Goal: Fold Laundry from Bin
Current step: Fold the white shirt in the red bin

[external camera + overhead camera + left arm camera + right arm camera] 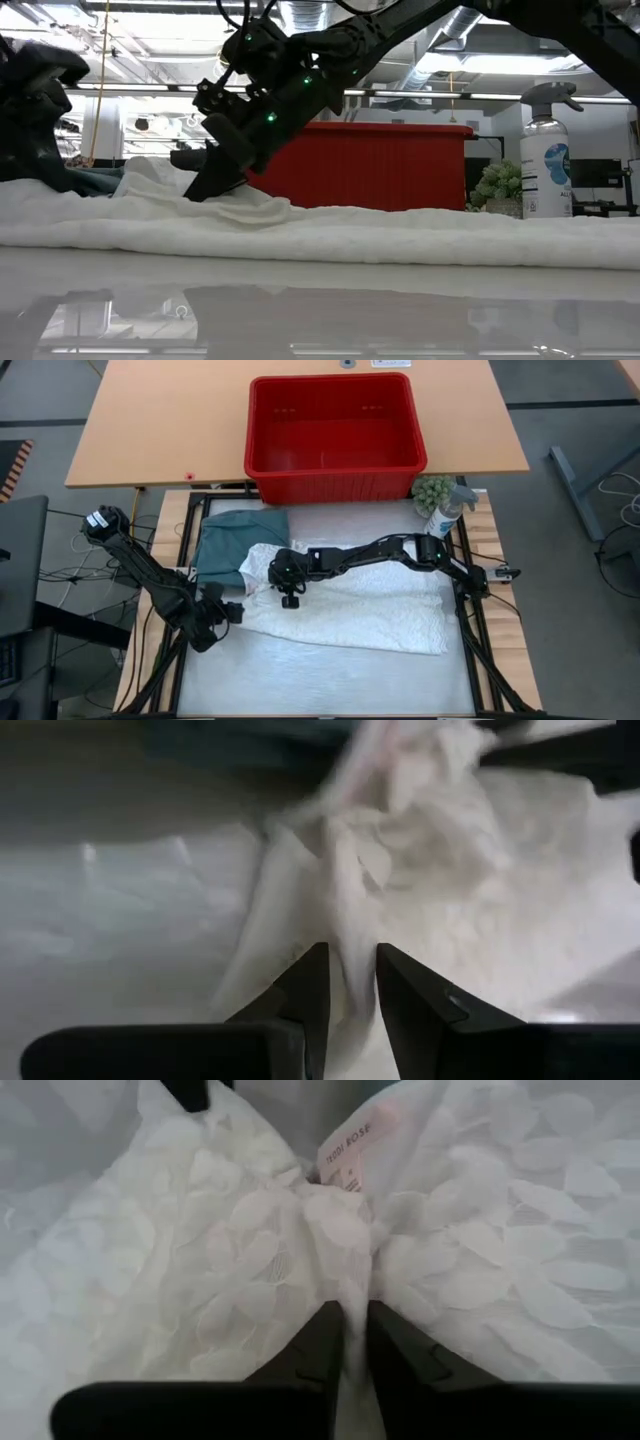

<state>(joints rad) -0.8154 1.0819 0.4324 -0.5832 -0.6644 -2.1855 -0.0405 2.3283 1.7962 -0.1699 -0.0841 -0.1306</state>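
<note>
A white textured garment (360, 610) lies spread on the table, bunched up at its left end. A dark teal garment (235, 540) lies at the far left, partly under the white one. The red bin (335, 430) stands beyond the table's far edge, and its inside shows empty. My right gripper (353, 1312) reaches across from the right and is shut on the white garment near its pink label (350, 1155). My left gripper (350, 958), at the garment's left edge (240, 610), is shut on the same cloth. My left gripper pinches a gathered ridge of the white garment (350, 935) between its two fingers, at the garment's left edge. Creases fan out from the pinch across the cloth beyond it. My right gripper pinches a bunched fold of the white garment (350, 1285) between its two fingers, just short of the label. It comes slanting down from the table's right side (215, 180). The cloth there is raised into a hump (150, 172), and the rest lies on the table.
A spray bottle (447, 512) and a small green plant (433, 490) stand at the table's far right corner. The bin sits on a wooden table (150, 420) behind. Bare tabletop (320, 680) shows along the near edge.
</note>
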